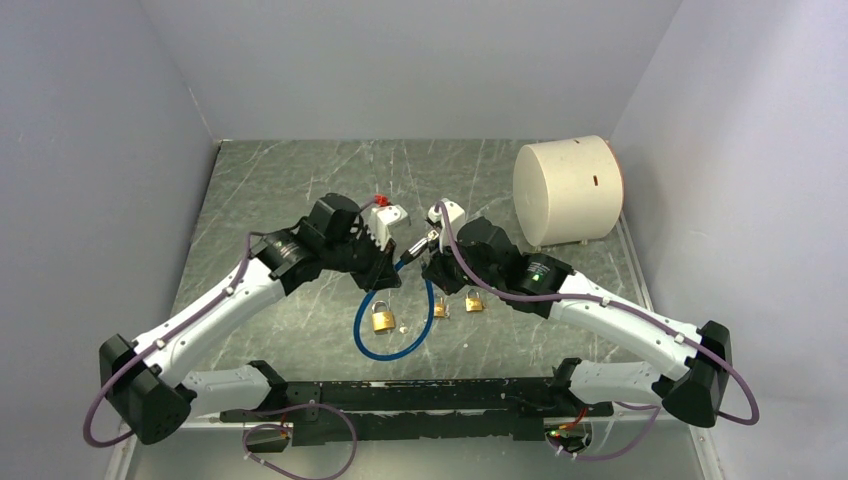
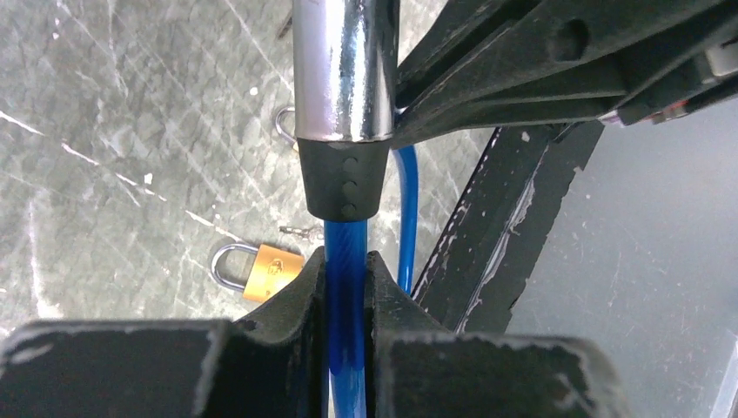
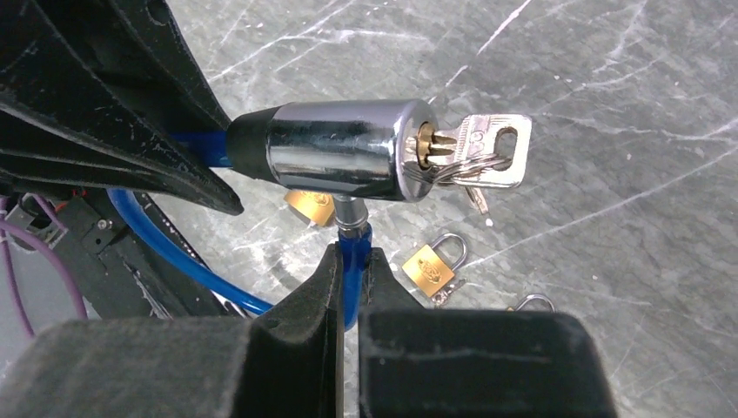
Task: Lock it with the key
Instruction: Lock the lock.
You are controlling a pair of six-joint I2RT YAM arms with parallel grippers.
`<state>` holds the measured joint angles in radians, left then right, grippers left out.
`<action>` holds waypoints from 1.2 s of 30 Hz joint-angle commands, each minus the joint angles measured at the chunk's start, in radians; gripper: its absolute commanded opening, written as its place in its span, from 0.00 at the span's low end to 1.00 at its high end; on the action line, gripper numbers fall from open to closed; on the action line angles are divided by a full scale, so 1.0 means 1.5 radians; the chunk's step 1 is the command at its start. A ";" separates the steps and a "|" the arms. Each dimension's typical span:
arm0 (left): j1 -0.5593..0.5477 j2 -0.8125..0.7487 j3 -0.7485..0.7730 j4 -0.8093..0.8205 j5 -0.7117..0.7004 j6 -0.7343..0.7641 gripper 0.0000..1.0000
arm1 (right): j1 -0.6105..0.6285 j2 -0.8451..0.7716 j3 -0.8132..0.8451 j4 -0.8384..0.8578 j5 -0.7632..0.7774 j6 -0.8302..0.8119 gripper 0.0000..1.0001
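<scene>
Overhead view: a blue cable lock (image 1: 388, 345) is held above the middle of the marbled table (image 1: 280, 190), between the left gripper (image 1: 388, 264) and the right gripper (image 1: 432, 262), which meet tip to tip. Its loop hangs down towards the arm bases. Three brass padlocks (image 1: 382, 320) lie on the table under the grippers. A white drum (image 1: 568, 190) stands at the far right, well apart. The jaws and the key are too small to be made out here.

Left wrist view: the left gripper (image 2: 346, 266) is pressed together on the blue cable (image 2: 346, 252), just below the black collar (image 2: 346, 178) of the chrome lock barrel (image 2: 339, 70). The barrel's top is cut off by the frame edge, and the key is hidden. One padlock (image 2: 261, 272) is seen on the table beyond.

Right wrist view: the right gripper (image 3: 350, 266) is clamped on the cable's other end, just under a metal pin (image 3: 348, 209) entering the barrel (image 3: 335, 148) from below. The key (image 3: 487, 148) is seated in the barrel's end face, on a ring with further keys. The left gripper's fingers (image 3: 113, 104) are on the cable just beyond the barrel's far end. Two padlocks (image 3: 428, 266) lie below; a third shackle is cut off by the gripper.
</scene>
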<state>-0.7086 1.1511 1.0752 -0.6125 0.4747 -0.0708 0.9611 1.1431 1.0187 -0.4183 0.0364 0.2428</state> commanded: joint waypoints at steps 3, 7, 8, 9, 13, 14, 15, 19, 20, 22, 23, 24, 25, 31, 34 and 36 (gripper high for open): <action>-0.007 0.044 0.063 -0.115 -0.006 0.085 0.02 | 0.008 -0.037 0.029 0.044 0.001 -0.003 0.00; -0.008 0.047 0.071 -0.107 -0.004 0.083 0.02 | 0.011 -0.035 0.044 0.036 -0.021 -0.012 0.00; -0.008 0.049 0.073 -0.108 -0.012 0.081 0.03 | 0.011 -0.039 0.044 0.040 -0.022 -0.013 0.00; -0.008 0.051 0.075 -0.109 -0.017 0.081 0.03 | 0.011 -0.045 0.038 0.049 -0.038 -0.013 0.00; -0.008 0.060 0.080 -0.127 -0.007 0.099 0.02 | 0.011 -0.064 0.029 0.061 -0.041 -0.011 0.00; -0.008 0.062 0.081 -0.133 0.007 0.110 0.03 | 0.011 -0.064 0.029 0.058 -0.033 -0.009 0.00; -0.008 0.062 0.079 -0.135 0.020 0.114 0.02 | 0.012 -0.063 0.030 0.056 -0.027 -0.008 0.00; -0.008 0.064 0.074 -0.137 0.047 0.131 0.03 | 0.011 -0.055 0.033 0.067 -0.026 0.004 0.00; -0.008 0.068 0.076 -0.144 0.051 0.136 0.03 | 0.011 -0.054 0.031 0.074 -0.026 0.009 0.00; -0.008 0.073 0.077 -0.153 0.061 0.143 0.03 | 0.011 -0.052 0.028 0.089 -0.026 0.020 0.00; -0.009 0.072 0.075 -0.154 0.067 0.145 0.03 | 0.011 -0.054 0.024 0.103 -0.026 0.024 0.00; -0.009 0.071 0.072 -0.152 0.075 0.145 0.03 | 0.011 -0.056 0.020 0.112 -0.026 0.026 0.00; -0.009 0.068 0.065 -0.147 0.086 0.144 0.03 | 0.011 -0.060 0.015 0.123 -0.014 0.027 0.00; -0.009 0.054 0.048 -0.138 0.043 0.130 0.02 | 0.012 -0.048 0.034 0.110 -0.086 -0.002 0.00; -0.007 0.042 0.047 -0.134 -0.011 0.121 0.02 | 0.012 -0.044 0.041 0.095 -0.145 -0.024 0.00; 0.006 0.030 0.044 -0.128 -0.010 0.125 0.02 | 0.013 -0.041 0.049 0.075 -0.160 -0.031 0.00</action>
<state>-0.7090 1.2278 1.1584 -0.8001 0.4980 0.0933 0.9695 1.0958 1.0077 -0.4706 -0.0528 0.2245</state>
